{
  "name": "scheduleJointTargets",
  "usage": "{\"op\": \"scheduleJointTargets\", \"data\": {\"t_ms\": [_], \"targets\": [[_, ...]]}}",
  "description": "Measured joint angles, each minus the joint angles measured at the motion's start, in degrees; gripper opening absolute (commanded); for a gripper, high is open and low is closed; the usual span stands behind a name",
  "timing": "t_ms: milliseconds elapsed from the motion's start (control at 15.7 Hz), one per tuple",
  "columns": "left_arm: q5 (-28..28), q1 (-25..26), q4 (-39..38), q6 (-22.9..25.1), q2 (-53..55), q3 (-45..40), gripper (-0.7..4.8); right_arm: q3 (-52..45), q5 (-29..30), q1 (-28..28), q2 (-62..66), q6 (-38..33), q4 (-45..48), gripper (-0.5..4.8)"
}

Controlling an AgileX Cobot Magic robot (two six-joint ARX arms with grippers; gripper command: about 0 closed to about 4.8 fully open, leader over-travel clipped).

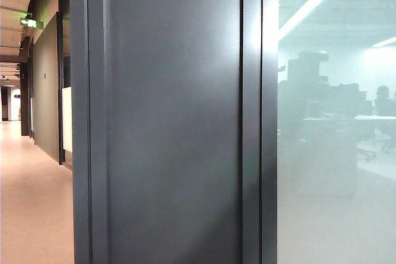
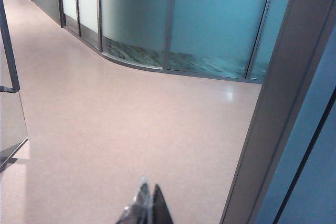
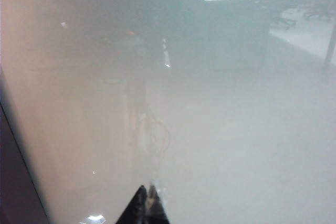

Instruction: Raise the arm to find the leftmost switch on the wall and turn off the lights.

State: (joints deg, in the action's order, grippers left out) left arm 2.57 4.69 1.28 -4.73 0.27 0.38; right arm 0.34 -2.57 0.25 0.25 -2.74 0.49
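Wall (image 1: 173, 115) fills the centre of the exterior view: a grey metal panel, long axis vertical, with narrow frame strips (image 1: 250, 115) along its edges. Frosted glass (image 1: 334, 153) adjoins its right edge; a corridor floor (image 1: 31, 202) runs past its left edge. We see no arm directly in this view. Our left gripper (image 2: 148, 208) hangs over the pale floor (image 2: 121, 129), fingertips pressed together, nothing between them. Our right gripper (image 3: 147, 205) points at frosted glass (image 3: 210, 129), tips likewise together.
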Motion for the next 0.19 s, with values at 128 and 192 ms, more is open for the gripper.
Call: {"op": "scheduleJointTargets", "data": {"t_ms": [128, 192], "targets": [[0.00, 0.00, 0.00, 0.00, 0.00, 0.00, -0.05, 0.00, 0.00, 0.00, 0.00, 0.00, 0.00, -0.01], [0.00, 0.00, 0.00, 0.00, 0.00, 0.00, -0.05, 0.00, 0.00, 0.00, 0.00, 0.00, 0.00, -0.01]]}}
